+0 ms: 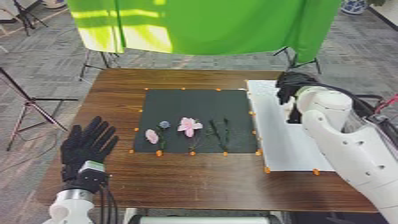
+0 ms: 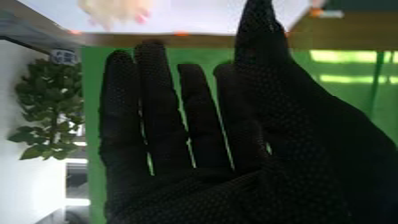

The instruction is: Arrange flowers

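One right robot hand [image 1: 298,84] in a black mesh-textured glove, fingers straight, stands against a green cloth [image 2: 355,90] bearing bright yellow patches. Behind the fingertips runs one brown bench [image 2: 351,31], which carries a white sheet [image 2: 191,19], a portion of dark mat [image 2: 369,5] and small orange markers [image 2: 181,34]; one pink-and-cream bloom [image 2: 117,9], blurred, shows against the sheet. Beside the cloth stands one leafy green plant [image 2: 53,110].

pink flower [image 1: 188,126], paler pink bloom [image 1: 152,136], bluish bloom [image 1: 164,124] and dark stems [image 1: 218,134], flat on black mat [image 1: 197,102]
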`<state>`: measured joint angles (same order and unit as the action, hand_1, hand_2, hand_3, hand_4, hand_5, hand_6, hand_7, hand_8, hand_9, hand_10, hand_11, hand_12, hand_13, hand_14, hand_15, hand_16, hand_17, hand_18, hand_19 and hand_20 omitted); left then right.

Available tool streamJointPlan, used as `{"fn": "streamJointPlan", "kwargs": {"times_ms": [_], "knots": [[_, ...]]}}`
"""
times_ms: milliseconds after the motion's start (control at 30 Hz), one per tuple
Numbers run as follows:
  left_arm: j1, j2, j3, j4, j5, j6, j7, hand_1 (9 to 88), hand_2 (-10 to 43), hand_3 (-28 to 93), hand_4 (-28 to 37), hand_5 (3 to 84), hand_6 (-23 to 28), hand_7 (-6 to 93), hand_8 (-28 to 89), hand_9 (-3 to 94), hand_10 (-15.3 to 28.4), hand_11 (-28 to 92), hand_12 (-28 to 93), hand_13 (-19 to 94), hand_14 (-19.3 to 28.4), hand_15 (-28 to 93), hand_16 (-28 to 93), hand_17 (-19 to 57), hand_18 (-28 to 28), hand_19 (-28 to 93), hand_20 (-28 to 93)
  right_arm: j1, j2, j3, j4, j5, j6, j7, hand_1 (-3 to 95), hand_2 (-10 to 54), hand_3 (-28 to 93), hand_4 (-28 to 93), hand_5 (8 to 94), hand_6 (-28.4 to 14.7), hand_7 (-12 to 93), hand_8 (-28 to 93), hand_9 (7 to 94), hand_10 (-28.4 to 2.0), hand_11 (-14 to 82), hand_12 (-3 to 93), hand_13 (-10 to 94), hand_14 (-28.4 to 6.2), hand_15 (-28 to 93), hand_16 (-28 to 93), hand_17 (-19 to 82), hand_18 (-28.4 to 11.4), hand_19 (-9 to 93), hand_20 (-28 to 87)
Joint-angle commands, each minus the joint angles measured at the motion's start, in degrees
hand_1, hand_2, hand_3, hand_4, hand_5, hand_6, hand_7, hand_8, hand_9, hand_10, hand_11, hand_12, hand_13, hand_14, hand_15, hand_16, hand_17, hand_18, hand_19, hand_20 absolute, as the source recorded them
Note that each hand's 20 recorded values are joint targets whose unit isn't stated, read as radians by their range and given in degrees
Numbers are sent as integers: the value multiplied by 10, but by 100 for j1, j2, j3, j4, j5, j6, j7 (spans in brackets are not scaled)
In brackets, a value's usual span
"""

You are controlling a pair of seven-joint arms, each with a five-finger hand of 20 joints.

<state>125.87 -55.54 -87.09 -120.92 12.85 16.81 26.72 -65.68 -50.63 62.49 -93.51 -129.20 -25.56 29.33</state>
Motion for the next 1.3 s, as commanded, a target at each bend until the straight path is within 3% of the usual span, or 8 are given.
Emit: {"fn": "streamJointPlan", "kwargs": {"times_ms": [33,167,267,433,567,667,867,1300], "knots": [[37,-38,6,-18,4,-62,-30,232,143,714,-283,411,96,147,-82,323,158,254,120,224,165,398,-64,-64,149,341,95,-180,85,-59,90,-184,-311,197,556,-95,844,-282,485,13,163,-133,516,-96,70,135,515,-92,274,197,202,-190,671,251],[46,-36,1,-15,2,-49,-40,232,143,714,-283,411,96,148,-82,324,158,254,120,225,165,398,-63,-64,149,342,96,-267,88,-55,190,-248,-367,217,564,-95,838,-282,508,15,158,-133,540,-93,74,134,538,-89,274,207,216,-190,696,263],[45,-43,4,-11,8,-54,-53,233,144,713,-283,412,96,148,-82,323,159,254,120,226,165,399,-63,-64,149,342,96,-372,122,-106,319,-270,5,174,566,-95,835,-283,523,18,159,-132,552,-92,76,134,551,-87,276,212,221,-189,701,266],[55,-45,13,-28,-22,-37,-8,233,145,714,-283,412,97,148,-82,324,159,255,120,226,165,400,-64,-64,149,342,96,-600,116,-66,438,-250,364,154,618,-95,727,-283,592,35,168,-135,665,-84,109,149,622,-65,233,361,239,-184,714,280],[78,-48,7,-30,-19,-47,-1,233,145,713,-283,412,97,148,-82,324,159,255,120,226,165,401,-64,-64,148,342,96,-779,165,-8,442,-237,633,114,629,-95,687,-283,707,39,187,-41,834,-86,51,327,693,-61,226,425,262,-184,720,303],[94,-67,1,-32,-28,-22,-7,233,146,712,-283,413,97,148,-82,324,160,256,120,226,165,400,-65,-64,149,342,96,-879,195,6,445,-281,847,56,625,-95,678,-283,775,38,214,-1,895,-85,67,377,719,-62,235,439,274,-186,724,310],[124,-91,0,-42,-25,-17,-4,232,146,713,-283,413,97,149,-83,324,160,257,120,225,165,400,-65,-64,148,343,96,-1007,315,59,197,-241,1169,-29,620,-95,683,-283,802,30,223,13,914,-87,75,398,737,-63,237,449,282,-188,728,314],[224,-114,-97,-76,4,1,9,233,146,714,-283,412,97,149,-83,324,159,258,119,225,166,400,-65,-64,148,343,96,-805,257,-220,-1466,-7,1241,-509,612,-95,714,-283,810,24,226,20,921,-95,73,410,741,-66,238,454,283,-192,727,316]]}}
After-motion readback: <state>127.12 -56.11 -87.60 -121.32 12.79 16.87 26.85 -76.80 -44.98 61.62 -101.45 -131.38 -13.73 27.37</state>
